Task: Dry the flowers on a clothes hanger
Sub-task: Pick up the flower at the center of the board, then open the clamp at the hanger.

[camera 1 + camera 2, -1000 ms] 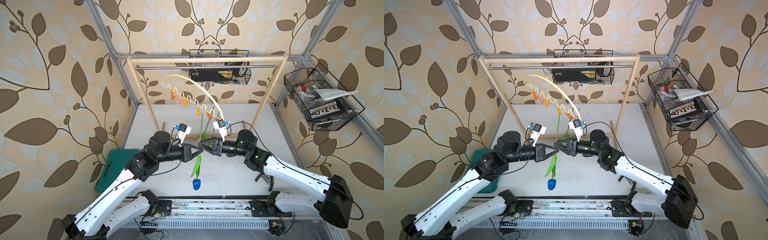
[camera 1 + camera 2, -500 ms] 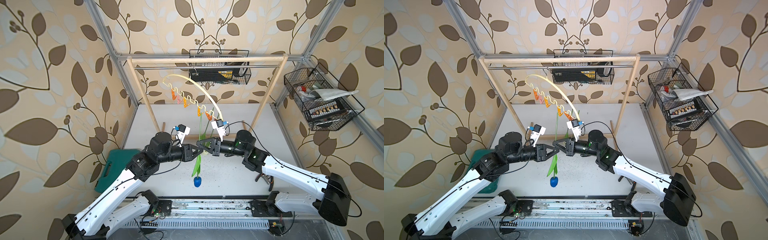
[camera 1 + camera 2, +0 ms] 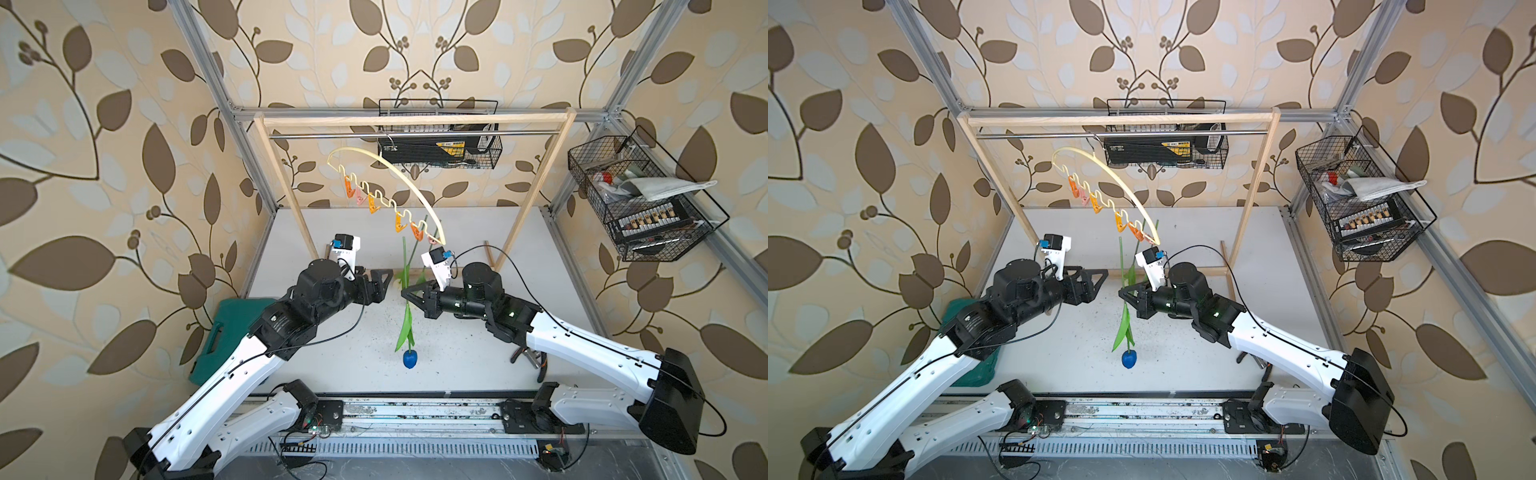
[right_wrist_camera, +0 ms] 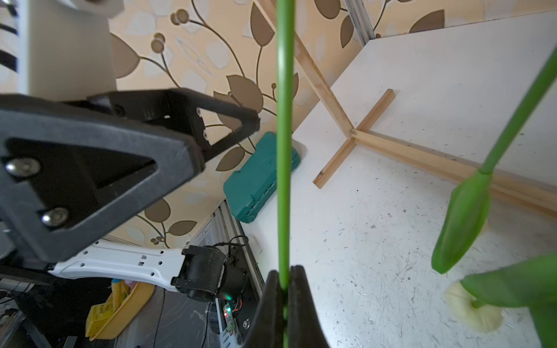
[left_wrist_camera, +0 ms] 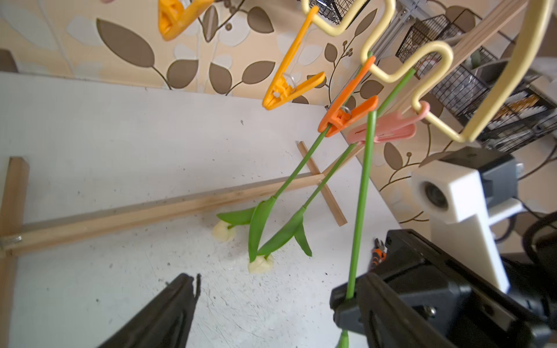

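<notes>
Right now the right gripper [image 4: 283, 278] is pinched shut on the thin green stem [image 4: 284, 144] of the blue tulip [image 3: 409, 359]. The tulip hangs head down, so its long stem stands straight up and down. The blue head is below the gripper. The bare end of the stem pokes up above it, toward the clothes hanger [image 3: 399, 173].

The left gripper [image 3: 386, 284] is wide open and holds nothing. It sits just beside the stem and does not touch it.

Two cream tulips [image 5: 260, 265] are clipped on the hanger, heads down. One is in an orange clip [image 5: 346, 116] and one is in a pink clip [image 5: 388, 131]. The yellow-orange clip [image 5: 289, 87] next to them is empty.

I think the next job is to lift the top of the stem into that empty clip. The clip looks to be just above the stem's tip, a little toward the left arm's side. So the free left gripper seems best placed to squeeze it open.
</notes>
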{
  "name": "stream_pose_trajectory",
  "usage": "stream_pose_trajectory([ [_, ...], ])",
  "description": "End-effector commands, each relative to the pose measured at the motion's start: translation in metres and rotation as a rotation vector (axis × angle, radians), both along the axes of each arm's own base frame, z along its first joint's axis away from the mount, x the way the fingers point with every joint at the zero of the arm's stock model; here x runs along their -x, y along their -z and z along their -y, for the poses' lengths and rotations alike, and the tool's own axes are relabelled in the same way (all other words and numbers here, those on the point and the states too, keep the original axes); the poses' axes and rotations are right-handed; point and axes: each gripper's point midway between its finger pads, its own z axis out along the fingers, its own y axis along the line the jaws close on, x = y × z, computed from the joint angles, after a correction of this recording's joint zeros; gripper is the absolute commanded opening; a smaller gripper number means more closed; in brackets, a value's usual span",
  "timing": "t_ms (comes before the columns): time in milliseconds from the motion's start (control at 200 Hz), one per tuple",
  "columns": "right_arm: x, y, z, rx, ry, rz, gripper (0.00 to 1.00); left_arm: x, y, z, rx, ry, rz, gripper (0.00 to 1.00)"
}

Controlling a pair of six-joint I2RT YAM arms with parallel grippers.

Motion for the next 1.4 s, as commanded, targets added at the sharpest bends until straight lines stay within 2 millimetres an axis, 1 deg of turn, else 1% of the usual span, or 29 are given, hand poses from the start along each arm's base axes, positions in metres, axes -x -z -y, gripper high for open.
stream_pose_trajectory([
  [0,-0.004,0.025,0.004,0.094,0.027,0.003,0.0,-0.022,-0.032,0.013,-0.054,0.028,0.188,0.85],
  [175,-0.007,0.04,0.004,0.139,0.032,-0.018,0.0,-0.039,-0.052,0.018,-0.084,0.02,0.277,0.85],
  [395,-0.01,0.055,0.0,0.162,0.027,-0.037,0.0,-0.056,-0.052,0.021,-0.125,0.029,0.333,0.83],
  [545,-0.01,0.056,-0.003,0.155,0.015,-0.043,0.0,-0.062,-0.054,0.026,-0.143,0.062,0.408,0.8],
  [745,-0.008,0.056,-0.008,0.143,-0.005,-0.055,0.0,-0.075,-0.055,0.022,-0.121,0.079,0.476,0.8],
  [850,-0.007,0.058,-0.008,0.144,-0.011,-0.061,0.0,-0.081,-0.054,0.024,-0.116,0.091,0.471,0.8],
  [1070,-0.007,0.059,-0.011,0.15,-0.024,-0.062,0.0,-0.086,-0.053,0.033,-0.109,0.121,0.474,0.79],
  [1230,-0.008,0.06,-0.013,0.149,-0.032,-0.065,0.0,-0.093,-0.052,0.035,-0.122,0.114,0.477,0.79],
  [1395,-0.008,0.06,-0.013,0.148,-0.035,-0.068,0.0,-0.1,-0.056,0.035,-0.139,0.098,0.492,0.8],
])
